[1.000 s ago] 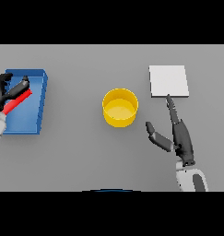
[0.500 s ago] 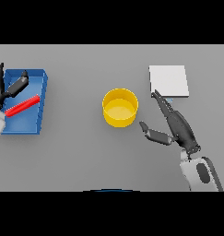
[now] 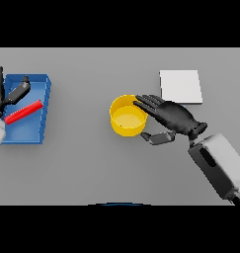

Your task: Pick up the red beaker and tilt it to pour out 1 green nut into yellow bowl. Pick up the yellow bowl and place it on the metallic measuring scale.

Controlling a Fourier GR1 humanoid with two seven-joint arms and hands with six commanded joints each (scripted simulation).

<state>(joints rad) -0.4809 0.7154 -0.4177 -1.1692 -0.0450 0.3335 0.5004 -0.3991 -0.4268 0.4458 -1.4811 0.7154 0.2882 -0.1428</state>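
The yellow bowl [image 3: 126, 117] stands upright at the table's middle. My right hand [image 3: 173, 117] is at its right side, open, with its fingers [image 3: 145, 104] reaching over the bowl's right rim and the thumb low beside the wall. The red beaker [image 3: 23, 112] lies on its side in the blue tray [image 3: 41, 123] at the far left. My left hand [image 3: 0, 95] is open just above and left of the beaker, apart from it. The pale square measuring scale [image 3: 180, 86] lies behind and to the right of the bowl. No green nut is visible.
The blue tray's raised walls surround the beaker. My right forearm [image 3: 218, 165] runs in from the lower right. Grey table lies bare between the tray and the bowl.
My right hand has swung left from beside the scale to the bowl's right rim. My left hand has let go of the beaker and pulled back to the left; the beaker lies in the tray.
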